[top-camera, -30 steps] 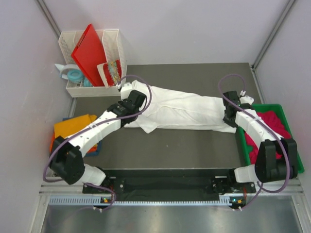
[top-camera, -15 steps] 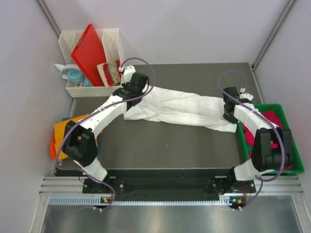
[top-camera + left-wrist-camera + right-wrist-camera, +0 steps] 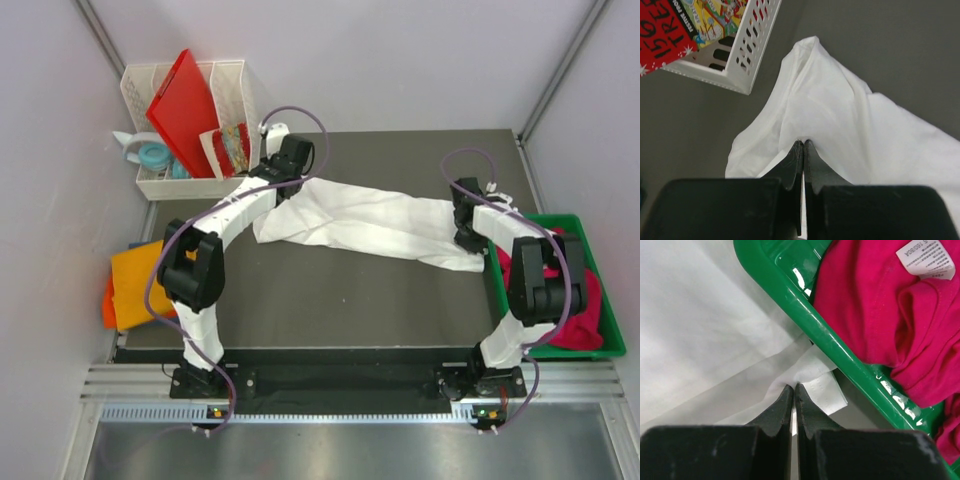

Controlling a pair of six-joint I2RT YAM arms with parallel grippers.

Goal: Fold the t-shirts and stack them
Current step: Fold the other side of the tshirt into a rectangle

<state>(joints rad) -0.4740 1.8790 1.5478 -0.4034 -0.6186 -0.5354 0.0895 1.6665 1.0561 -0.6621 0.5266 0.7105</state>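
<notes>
A white t-shirt (image 3: 360,218) lies stretched in a long band across the dark table, left to right. My left gripper (image 3: 286,182) is shut on a pinch of its left end (image 3: 803,142), close to the corner of the white basket (image 3: 751,55). At the other end, my right gripper (image 3: 466,228) is shut on the cloth (image 3: 793,386), right beside the green bin's rim (image 3: 805,305). A magenta-pink t-shirt (image 3: 880,305) lies crumpled in that bin (image 3: 560,218). Off the table's left edge sits an orange t-shirt (image 3: 135,280).
The white slotted basket (image 3: 190,186) at the back left holds a red plastic board (image 3: 185,105) and a printed packet. A roll of tape (image 3: 153,155) lies inside it. Grey walls close in on both sides.
The left gripper has moved toward the back of the table, still shut on the white t-shirt. The left one now sits by the basket corner, and the shirt has been pulled along.
</notes>
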